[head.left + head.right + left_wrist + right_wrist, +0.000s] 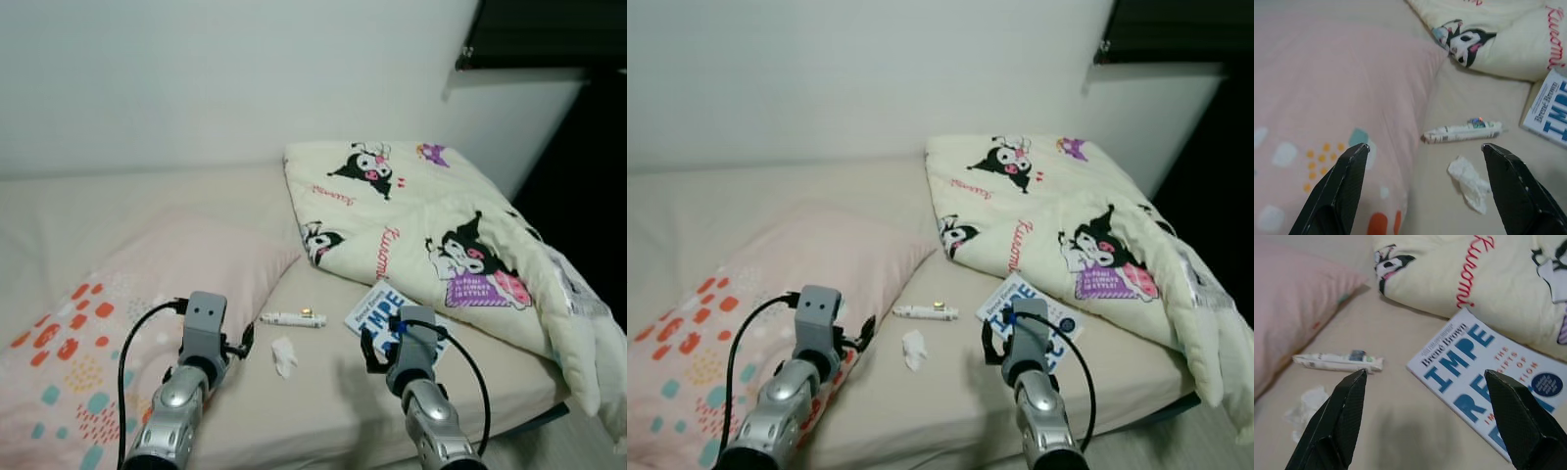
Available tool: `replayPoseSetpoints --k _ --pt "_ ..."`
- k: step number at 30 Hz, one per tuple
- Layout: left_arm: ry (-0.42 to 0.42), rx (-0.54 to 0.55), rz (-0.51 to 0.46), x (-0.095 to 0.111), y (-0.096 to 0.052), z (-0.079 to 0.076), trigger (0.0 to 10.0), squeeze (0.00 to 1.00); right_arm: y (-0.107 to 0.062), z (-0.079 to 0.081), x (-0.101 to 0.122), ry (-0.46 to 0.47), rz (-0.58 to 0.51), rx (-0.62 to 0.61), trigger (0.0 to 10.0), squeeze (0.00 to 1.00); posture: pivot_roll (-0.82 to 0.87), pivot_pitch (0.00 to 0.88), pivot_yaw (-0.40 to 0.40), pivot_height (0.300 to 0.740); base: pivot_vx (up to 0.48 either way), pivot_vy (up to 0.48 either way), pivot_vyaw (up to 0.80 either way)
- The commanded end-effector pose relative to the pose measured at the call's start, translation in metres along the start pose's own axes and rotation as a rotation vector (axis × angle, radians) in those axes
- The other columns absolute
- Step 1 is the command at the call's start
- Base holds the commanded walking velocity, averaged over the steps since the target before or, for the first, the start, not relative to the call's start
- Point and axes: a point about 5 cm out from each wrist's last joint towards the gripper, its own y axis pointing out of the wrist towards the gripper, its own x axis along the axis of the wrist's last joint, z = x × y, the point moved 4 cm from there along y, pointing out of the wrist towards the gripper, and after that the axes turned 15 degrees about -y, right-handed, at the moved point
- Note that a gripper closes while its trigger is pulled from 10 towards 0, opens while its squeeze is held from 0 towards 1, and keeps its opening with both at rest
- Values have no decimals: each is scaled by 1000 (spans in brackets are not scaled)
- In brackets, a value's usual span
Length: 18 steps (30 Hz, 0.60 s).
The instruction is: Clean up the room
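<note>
- While both arms hover over the bed (pixel 294 411), left gripper (pixel 1425 156) and right gripper (pixel 1425 382) have fingers spread apart, clamping nothing.
- White tube (pixel 292 319) lies flat, long axis 9-to-3, beside pillow (pixel 147 294); printing too small to read.
- Crumpled tissue (pixel 284 355) at tube's 6 o'clock.
- Book (pixel 1484 377) at tube's 3 o'clock reads "Brené Brown", touching blanket (pixel 431 225) lettered "Kuromi".

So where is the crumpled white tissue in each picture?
Left eye view: crumpled white tissue on the beige sheet, between both arms.
Right eye view: tissue, same spot.
Left wrist view: tissue, nearer the camera than the tube.
Right wrist view: tissue, near the edge.
Shared landmark: small white tube, just beyond it.
</note>
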Motion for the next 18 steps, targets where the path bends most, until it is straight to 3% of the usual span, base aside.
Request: replayPoseSetpoints --k 1,10,18 --pt "-8 -5 45 -13 -4 -2 10000 0 0 2 -5 4 29 4 10000 0 -18 30 -83 732 0 0 0" --pt "-5 -3 53 -16 -6 -3 10000 0 1 9 -6 -70 43 48 10000 0 -13 32 -88 732 0 0 0" --pt "0 -3 64 -19 -6 -4 10000 0 1 15 -5 -90 44 72 10000 0 -12 33 -88 732 0 -480 800"
